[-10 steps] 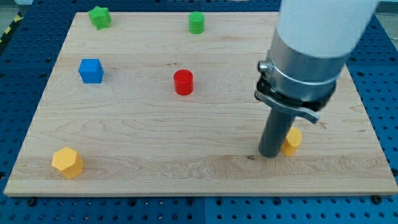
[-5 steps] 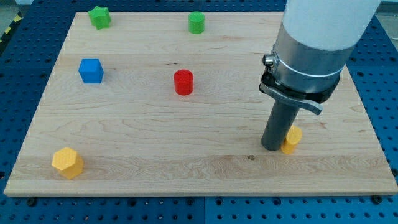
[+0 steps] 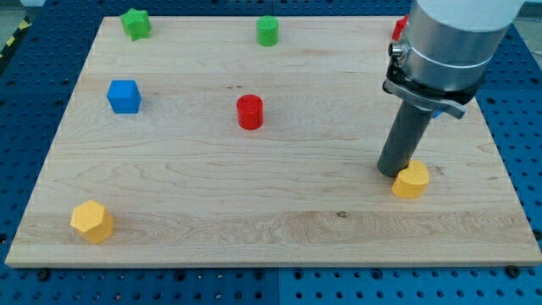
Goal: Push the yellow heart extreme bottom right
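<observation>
My tip [image 3: 393,172] is now sitting further back and further right, touching the yellow heart [image 3: 412,181]. The heart is more exposed. No jaws exist, just a bare rod

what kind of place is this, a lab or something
Probably a robotics lab bench: a light wooden board lies on a blue perforated metal table, small coloured blocks are scattered on it, and my tip touches the yellow heart block from its upper left.

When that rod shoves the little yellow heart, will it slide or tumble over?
Probably slide: the yellow heart looks squat and flat-bottomed on the smooth board. It may swivel, since my tip touches its upper-left side, off-centre. It looks rigid and light.
</observation>
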Robot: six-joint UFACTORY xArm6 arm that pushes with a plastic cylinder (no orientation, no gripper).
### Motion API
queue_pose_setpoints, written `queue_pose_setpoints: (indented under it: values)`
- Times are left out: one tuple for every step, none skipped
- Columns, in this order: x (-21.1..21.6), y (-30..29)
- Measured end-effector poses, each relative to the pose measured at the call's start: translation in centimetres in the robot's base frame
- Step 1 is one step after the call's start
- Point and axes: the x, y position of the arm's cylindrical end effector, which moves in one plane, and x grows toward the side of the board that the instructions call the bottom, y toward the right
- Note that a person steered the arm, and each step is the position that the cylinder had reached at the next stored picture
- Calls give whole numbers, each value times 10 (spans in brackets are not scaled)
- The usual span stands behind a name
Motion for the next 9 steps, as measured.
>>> queue_pose_setpoints:
  values:
    - [0,8]
    - [0,12]
    - [7,12]
    - [29,12]
    - [55,12]
    - [72,12]
    - [83,12]
    - [90,12]
    - [91,12]
